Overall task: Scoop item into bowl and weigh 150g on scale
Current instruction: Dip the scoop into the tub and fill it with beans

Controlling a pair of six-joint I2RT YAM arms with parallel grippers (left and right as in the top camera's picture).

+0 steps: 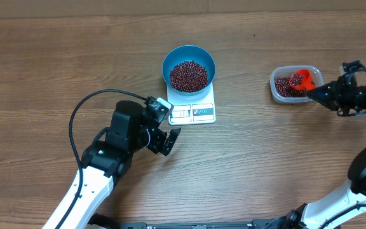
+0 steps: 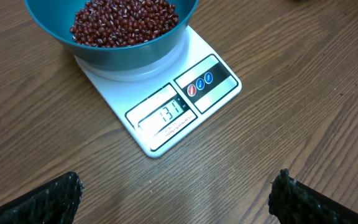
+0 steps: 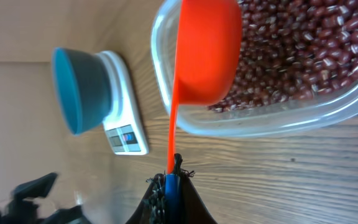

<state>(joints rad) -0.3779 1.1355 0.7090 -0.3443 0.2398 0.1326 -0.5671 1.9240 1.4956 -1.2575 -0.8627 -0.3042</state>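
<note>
Many maroon beans (image 1: pixel 189 76) — glossy, heaped loose

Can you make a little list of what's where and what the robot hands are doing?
bowl: blue, sitting on the scale
in bowl: beans, dark red-brown
scale display: looks like 131
tub: clear, at right, holds more beans
scoop: orange, inside the tub
right gripper: shut on the scoop's handle
left gripper: open, empty, near the scale
</note>
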